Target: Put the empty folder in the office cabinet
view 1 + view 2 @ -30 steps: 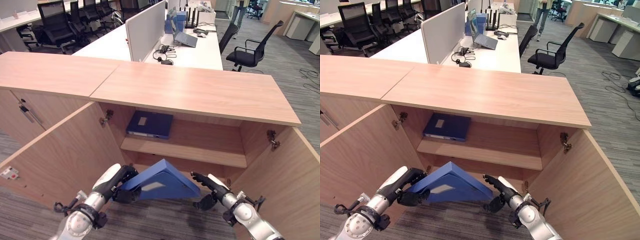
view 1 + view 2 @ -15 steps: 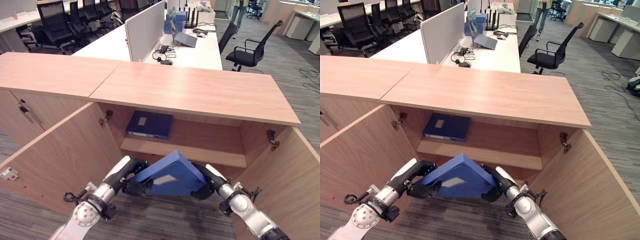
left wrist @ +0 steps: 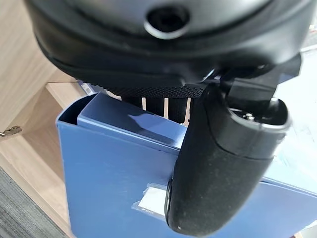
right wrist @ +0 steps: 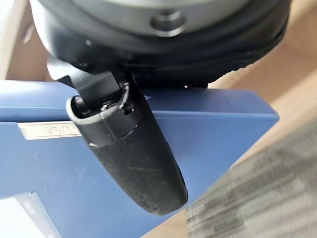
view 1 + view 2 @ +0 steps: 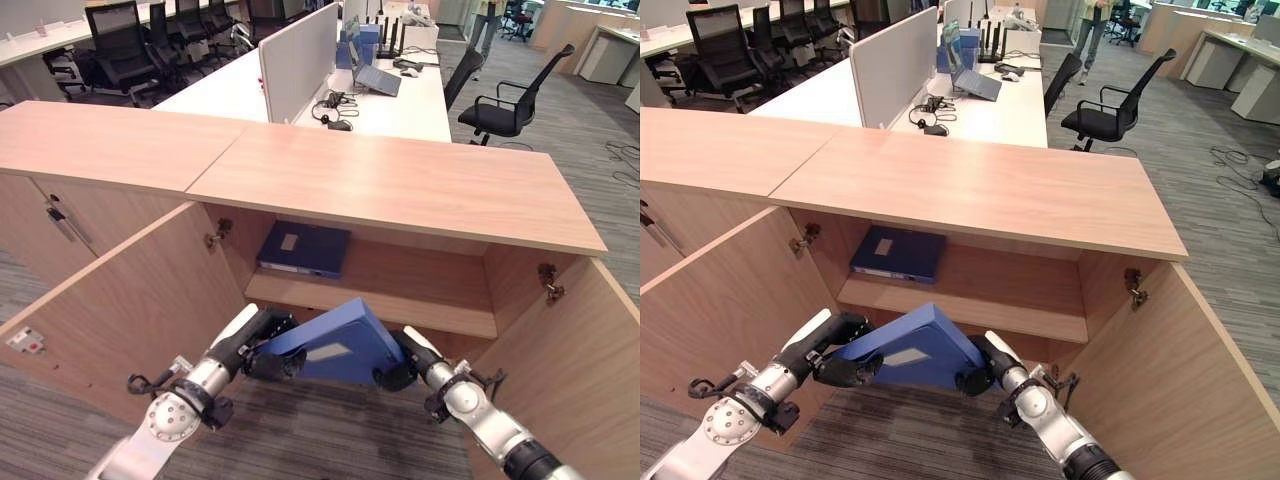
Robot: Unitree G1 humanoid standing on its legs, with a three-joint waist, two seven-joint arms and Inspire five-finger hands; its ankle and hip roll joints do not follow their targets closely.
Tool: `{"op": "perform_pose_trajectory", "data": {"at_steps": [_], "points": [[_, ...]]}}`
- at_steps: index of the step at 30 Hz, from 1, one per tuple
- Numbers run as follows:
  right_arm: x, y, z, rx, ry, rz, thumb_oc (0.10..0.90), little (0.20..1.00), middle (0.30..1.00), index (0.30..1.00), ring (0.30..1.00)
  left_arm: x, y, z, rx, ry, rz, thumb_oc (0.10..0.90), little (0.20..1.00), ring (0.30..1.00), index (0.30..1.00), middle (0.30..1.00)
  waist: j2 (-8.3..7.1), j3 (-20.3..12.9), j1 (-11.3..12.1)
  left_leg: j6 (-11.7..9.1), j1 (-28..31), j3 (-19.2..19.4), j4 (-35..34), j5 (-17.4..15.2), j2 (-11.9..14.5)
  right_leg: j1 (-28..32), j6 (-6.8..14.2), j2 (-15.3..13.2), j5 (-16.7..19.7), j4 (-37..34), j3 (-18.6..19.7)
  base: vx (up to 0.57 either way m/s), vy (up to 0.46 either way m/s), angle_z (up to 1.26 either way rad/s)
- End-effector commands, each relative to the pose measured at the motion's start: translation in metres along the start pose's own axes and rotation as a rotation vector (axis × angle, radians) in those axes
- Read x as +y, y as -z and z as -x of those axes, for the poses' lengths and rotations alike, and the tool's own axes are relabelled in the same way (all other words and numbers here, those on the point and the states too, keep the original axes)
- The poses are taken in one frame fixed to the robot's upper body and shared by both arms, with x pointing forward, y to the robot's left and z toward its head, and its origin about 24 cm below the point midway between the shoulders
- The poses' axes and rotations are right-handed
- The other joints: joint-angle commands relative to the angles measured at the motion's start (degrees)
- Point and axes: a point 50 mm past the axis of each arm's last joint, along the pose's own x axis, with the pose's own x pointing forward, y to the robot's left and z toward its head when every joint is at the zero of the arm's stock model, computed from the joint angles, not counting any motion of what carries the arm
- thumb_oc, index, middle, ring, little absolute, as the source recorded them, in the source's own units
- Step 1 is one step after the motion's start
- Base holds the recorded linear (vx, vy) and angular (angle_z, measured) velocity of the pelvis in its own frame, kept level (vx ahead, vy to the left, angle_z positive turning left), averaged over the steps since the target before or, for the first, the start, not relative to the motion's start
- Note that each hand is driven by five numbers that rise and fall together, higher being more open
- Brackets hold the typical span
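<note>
A blue folder hangs tilted at the mouth of the open wooden cabinet, just below the front edge of its shelf. My left hand grips the folder's left edge, thumb pressed on its face. On the opposite side my right hand is closing on the lower right corner, its thumb lying across the blue cover. A second blue folder lies flat on the shelf at the back left.
Both cabinet doors stand wide open, the left door and the right door flanking my arms. Grey carpet lies below. Behind the cabinet are white desks and black office chairs.
The left hand has carried the folder forward and a little upward towards the cabinet opening, and its tip now points more to the right. The right hand went from open to closing on it.
</note>
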Motion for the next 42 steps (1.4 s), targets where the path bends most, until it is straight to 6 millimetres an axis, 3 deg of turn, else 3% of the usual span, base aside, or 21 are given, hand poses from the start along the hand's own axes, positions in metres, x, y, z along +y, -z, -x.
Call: {"op": "perform_pose_trajectory", "data": {"at_steps": [1, 7, 12, 13, 14, 16, 20, 24, 25, 26, 28, 30, 31, 35, 37, 40, 42], "points": [[0.024, -0.093, -0.013, -0.384, -0.127, 0.014, 0.400, 0.300, 0.300, 0.300, 0.300, -0.010, -0.093, -0.017, -0.521, 0.085, 0.229, 0.400, 0.300, 0.300, 0.300, 0.300, -1.54, -2.7, -0.5, -1.9, 0.2, -1.5, -0.3, -5.2, 0.8, 0.5, 4.3, -3.0, -0.7, 0.4, -0.9, 0.00, 0.000, 0.00], [0.022, -0.104, -0.002, -0.465, -0.166, 0.181, 0.400, 0.300, 0.300, 0.300, 0.300, -0.008, -0.093, -0.016, -0.535, 0.070, 0.207, 0.400, 0.300, 0.300, 0.300, 0.300, -1.76, -2.9, -0.5, -1.9, 0.3, -1.5, -0.3, -5.3, 0.8, 0.5, 4.3, -3.1, -0.9, 0.4, -1.1, 0.00, 0.000, 0.00], [0.011, -0.101, 0.008, -0.481, -0.142, 0.213, 0.400, 0.300, 0.300, 0.300, 0.300, -0.012, -0.074, -0.017, -0.454, 0.053, 0.279, 0.414, 0.321, 0.321, 0.321, 0.321, -1.84, -2.9, -0.6, -1.8, 0.4, -1.5, -0.3, -5.4, 0.8, 0.6, 4.4, -3.2, -0.9, 0.4, -1.2, 0.00, 0.000, 0.00], [0.008, -0.098, 0.010, -0.476, -0.131, 0.218, 0.400, 0.300, 0.300, 0.300, 0.300, -0.014, -0.067, -0.017, -0.419, 0.051, 0.314, 0.718, 0.778, 0.778, 0.778, 0.778, -1.82, -2.9, -0.6, -1.8, 0.4, -1.5, -0.3, -5.4, 0.8, 0.6, 4.4, -3.2, -0.9, 0.4, -1.2, 0.00, 0.000, 0.00], [0.003, -0.091, 0.013, -0.454, -0.120, 0.223, 0.400, 0.300, 0.300, 0.300, 0.300, -0.017, -0.054, -0.016, -0.357, 0.052, 0.369, 0.800, 0.900, 0.900, 0.900, 0.900, -1.76, -2.9, -0.7, -1.8, 0.4, -1.4, -0.3, -5.4, 0.8, 0.6, 4.4, -3.3, -0.9, 0.4, -1.3, 0.00, 0.000, 0.00], [0.000, -0.085, 0.015, -0.434, -0.111, 0.226, 0.400, 0.300, 0.300, 0.300, 0.300, -0.019, -0.047, -0.014, -0.327, 0.054, 0.407, 0.800, 0.900, 0.900, 0.900, 0.900, -1.69, -2.9, -0.8, -1.8, 0.4, -1.5, -0.3, -5.5, 0.8, 0.6, 4.5, -3.3, -0.9, 0.4, -1.4, 0.00, 0.000, 0.00], [-0.013, -0.055, 0.022, -0.317, -0.074, 0.228, 0.400, 0.300, 0.300, 0.300, 0.300, -0.022, -0.013, -0.008, -0.185, -0.014, 0.569, 0.800, 0.900, 0.900, 0.900, 0.900, -1.61, -2.9, -1.0, -1.7, 0.7, -1.4, -0.3, -6.0, 0.8, 0.9, 4.4, -3.2, -1.3, 0.4, -1.4, 0.00, 0.000, 0.00], [-0.038, -0.031, 0.029, -0.206, 0.011, 0.359, 0.400, 0.300, 0.300, 0.300, 0.300, -0.025, 0.032, 0.004, -0.010, -0.163, 0.716, 0.800, 0.900, 0.900, 0.900, 0.900, -1.74, -3.1, -1.1, -1.7, 0.7, -1.4, -0.3, -6.0, 0.7, 0.9, 4.5, -3.2, -1.3, 0.4, -1.6, 0.00, 0.003, -0.01], [-0.055, -0.021, 0.032, -0.142, 0.059, 0.526, 0.400, 0.300, 0.300, 0.300, 0.300, -0.037, 0.064, 0.012, 0.123, -0.275, 0.879, 0.800, 0.900, 0.900, 0.900, 0.900, -1.72, -3.0, -1.0, -1.6, 0.6, -1.3, -0.3, -5.9, 0.8, 0.8, 4.5, -3.2, -1.2, 0.4, -1.5, 0.00, 0.000, 0.00], [-0.056, -0.021, 0.032, -0.142, 0.059, 0.527, 0.400, 0.300, 0.300, 0.300, 0.300, -0.037, 0.064, 0.012, 0.123, -0.275, 0.880, 0.800, 0.900, 0.900, 0.900, 0.900, -1.67, -3.0, -1.0, -1.6, 0.6, -1.3, -0.3, -5.9, 0.8, 0.8, 4.5, -3.2, -1.2, 0.4, -1.5, 0.00, 0.000, 0.00], [-0.066, -0.012, 0.035, -0.088, 0.078, 0.597, 0.400, 0.300, 0.300, 0.300, 0.300, -0.043, 0.082, 0.019, 0.200, -0.361, 0.965, 0.800, 0.900, 0.900, 0.900, 0.900, -1.80, -2.9, -1.1, -1.6, 0.4, -1.3, -0.3, -5.8, 0.7, 0.7, 4.5, -3.2, -1.1, 0.4, -1.5, 0.00, 0.004, 0.02], [-0.066, -0.012, 0.035, -0.088, 0.078, 0.598, 0.400, 0.300, 0.300, 0.300, 0.300, -0.043, 0.082, 0.019, 0.199, -0.361, 0.966, 0.800, 0.900, 0.900, 0.900, 0.900, -1.77, -2.9, -1.2, -1.6, 0.4, -1.3, -0.3, -5.8, 0.7, 0.7, 4.5, -3.2, -1.1, 0.4, -1.5, 0.00, 0.000, 0.00], [-0.073, -0.007, 0.037, -0.044, 0.072, 0.687, 0.400, 0.300, 0.300, 0.300, 0.300, -0.047, 0.098, 0.027, 0.279, -0.430, 0.993, 0.800, 0.900, 0.900, 0.900, 0.900, -2.01, -2.9, -1.1, -1.6, 0.3, -1.3, -0.3, -5.8, 0.7, 0.5, 4.6, -3.2, -1.1, 0.4, -1.6, 0.00, 0.000, 0.00], [-0.074, 0.004, 0.034, 0.018, 0.030, 0.737, 0.400, 0.300, 0.300, 0.300, 0.300, -0.056, 0.112, 0.032, 0.364, -0.475, 1.032, 0.800, 0.900, 0.900, 0.900, 0.900, -2.13, -2.8, -1.0, -1.6, 0.1, -1.3, -0.3, -5.7, 0.7, 0.4, 4.6, -3.3, -1.1, 0.4, -1.6, 0.00, 0.000, 0.00], [-0.067, 0.023, 0.033, 0.109, -0.028, 0.648, 0.400, 0.300, 0.300, 0.300, 0.300, -0.058, 0.114, 0.036, 0.385, -0.488, 1.026, 0.800, 0.900, 0.900, 0.900, 0.900, -2.24, -2.7, -0.8, -1.6, 0.0, -1.3, -0.3, -5.6, 0.7, 0.2, 4.6, -3.3, -1.1, 0.4, -1.8, 0.00, 0.000, 0.00], [-0.037, 0.066, 0.034, 0.274, -0.103, 0.171, 0.400, 0.300, 0.300, 0.300, 0.300, -0.071, 0.116, 0.033, 0.424, -0.464, 1.082, 0.800, 0.900, 0.900, 0.900, 0.900, -2.54, -2.7, -0.5, -1.5, -0.4, -1.5, -0.3, -5.2, 0.5, -0.1, 4.7, -3.5, -0.7, 0.4, -2.1, 0.00, 0.000, 0.00], [-0.022, 0.082, 0.035, 0.340, -0.118, -0.014, 0.400, 0.300, 0.300, 0.300, 0.300, -0.081, 0.117, 0.031, 0.444, -0.457, 1.159, 0.800, 0.900, 0.900, 0.900, 0.900, -2.56, -2.6, -0.1, -1.5, -0.7, -1.7, -0.3, -5.0, 0.3, -0.2, 4.8, -3.6, -0.6, 0.4, -2.3, 0.00, 0.007, 0.02]]}}
